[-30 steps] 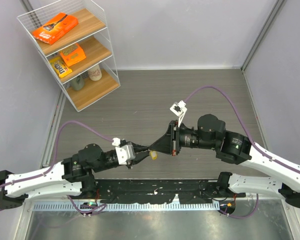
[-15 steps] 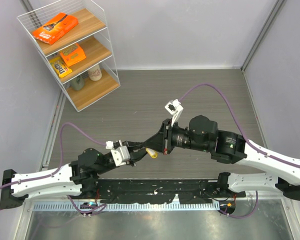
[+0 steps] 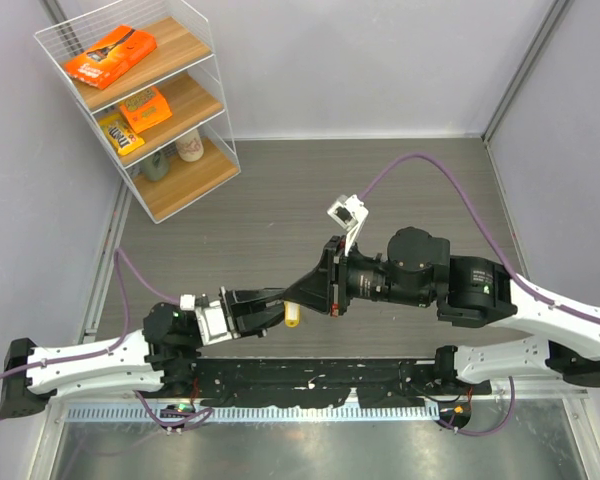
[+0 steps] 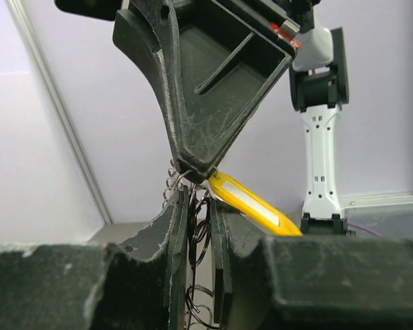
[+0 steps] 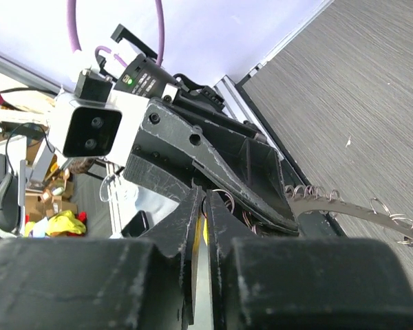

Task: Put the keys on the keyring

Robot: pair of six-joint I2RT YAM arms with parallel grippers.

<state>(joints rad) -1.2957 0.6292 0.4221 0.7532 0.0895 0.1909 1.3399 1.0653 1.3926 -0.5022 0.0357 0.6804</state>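
left gripper (image 4: pixel 198 201) pinches the silvery wire-loop keyring (image 4: pixel 198 306) in narrow jaws, right gripper (image 4: pixel 193 167) nearly closed, tip gripping the yellow key (image 4: pixel 251 203).

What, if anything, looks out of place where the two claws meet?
Nothing looks broken. The odd sight is the keyring: clamped in mid-air by the left gripper, it hangs down as a floppy strand of rings, while the yellow key juts out tilted from the tip of the right gripper.
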